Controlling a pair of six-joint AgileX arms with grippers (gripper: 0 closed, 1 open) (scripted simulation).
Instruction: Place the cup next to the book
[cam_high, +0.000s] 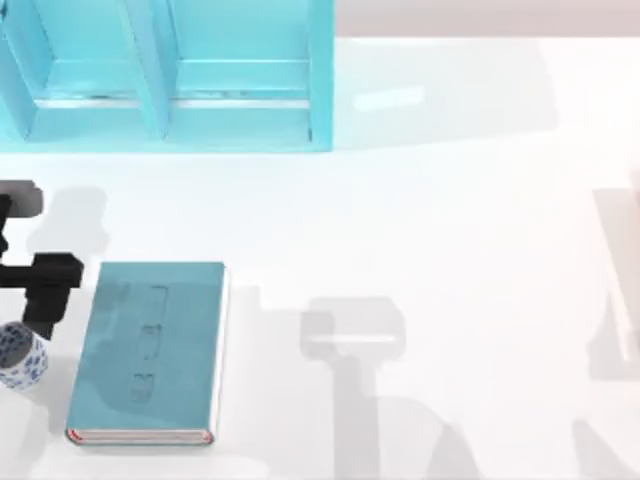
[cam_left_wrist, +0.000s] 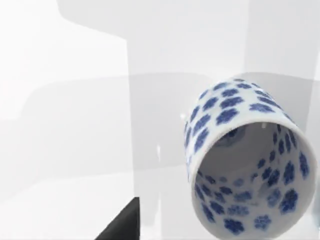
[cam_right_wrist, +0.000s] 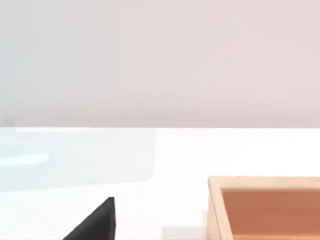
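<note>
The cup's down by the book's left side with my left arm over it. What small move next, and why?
Probably lift the left gripper straight up and away. The cup sits on the table just left of the book, with a narrow gap between them, so the placement looks done. The left wrist view looks into the cup's mouth from close by, so rising straight up should avoid knocking it.

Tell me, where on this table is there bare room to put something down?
The widest bare stretch lies right of the book, running to the table's right edge. A bare band also runs between the book and the shelf. It is crowded at the left edge, where the left pincer hangs by the cup beside the book.
</note>
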